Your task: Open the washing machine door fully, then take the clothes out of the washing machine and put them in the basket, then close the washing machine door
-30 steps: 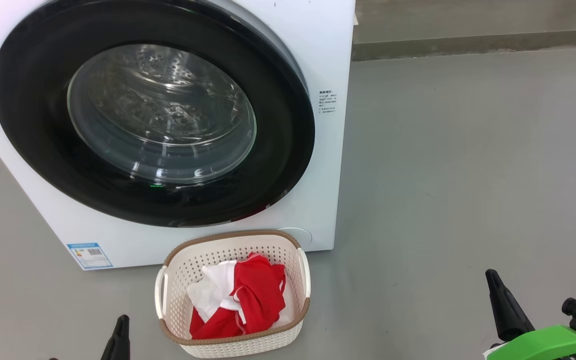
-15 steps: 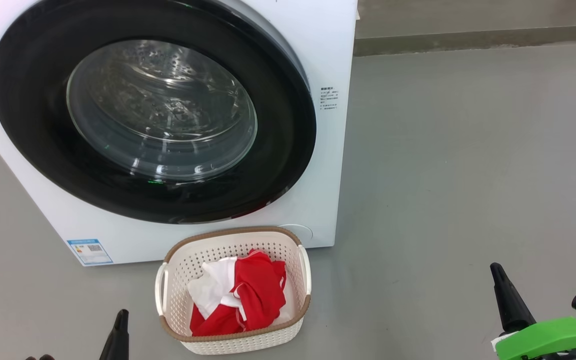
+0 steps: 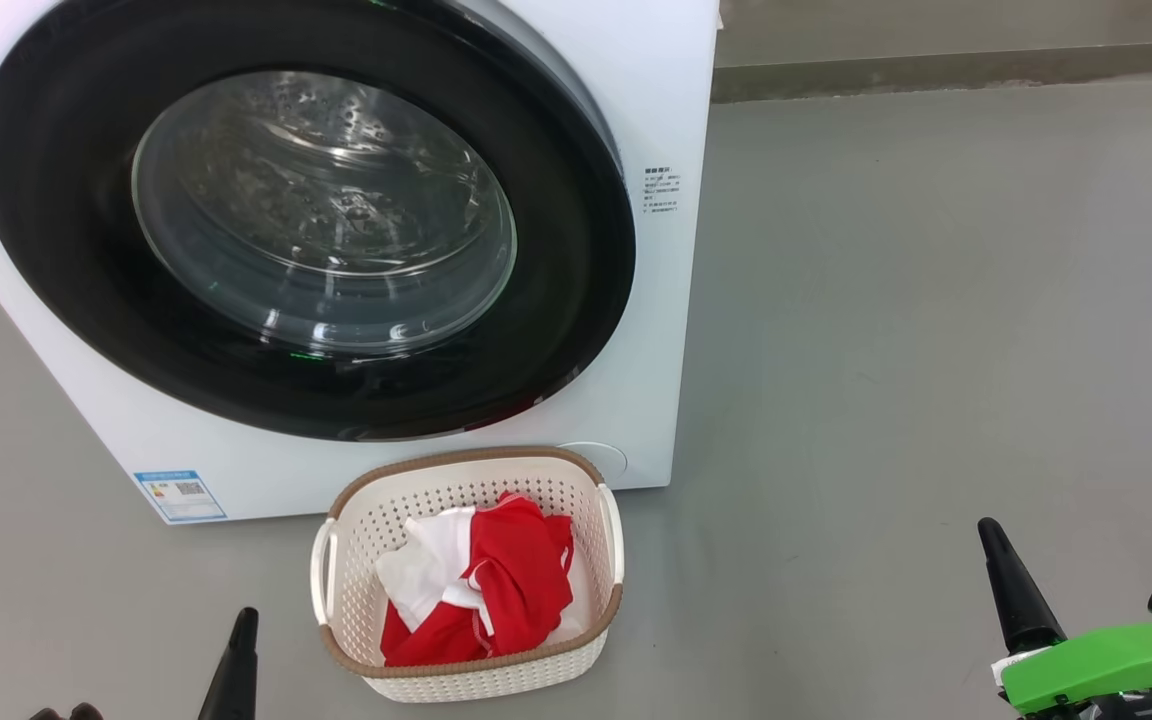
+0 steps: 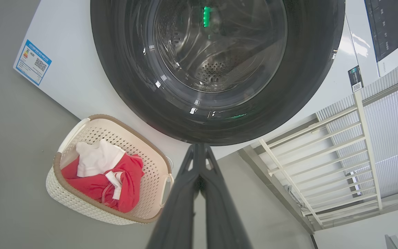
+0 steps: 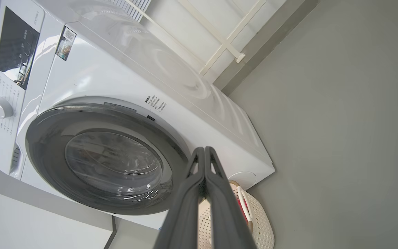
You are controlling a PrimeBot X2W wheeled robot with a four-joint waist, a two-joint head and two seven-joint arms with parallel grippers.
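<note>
I read the basket (image 3: 456,458) on the floor (image 3: 886,350), just in front of the washing machine (image 3: 656,100), with the red and white clothes (image 3: 501,585) heaped inside it. The washing machine door (image 3: 66,250) stands slightly ajar. My left pincer (image 3: 246,620) and right pincer (image 3: 988,530) are both fully closed, gripping nothing.

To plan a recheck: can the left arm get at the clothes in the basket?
Probably yes: the clothes lie uncovered in the open basket, close to the left pincer, with nothing between. The pincer is shut.
</note>
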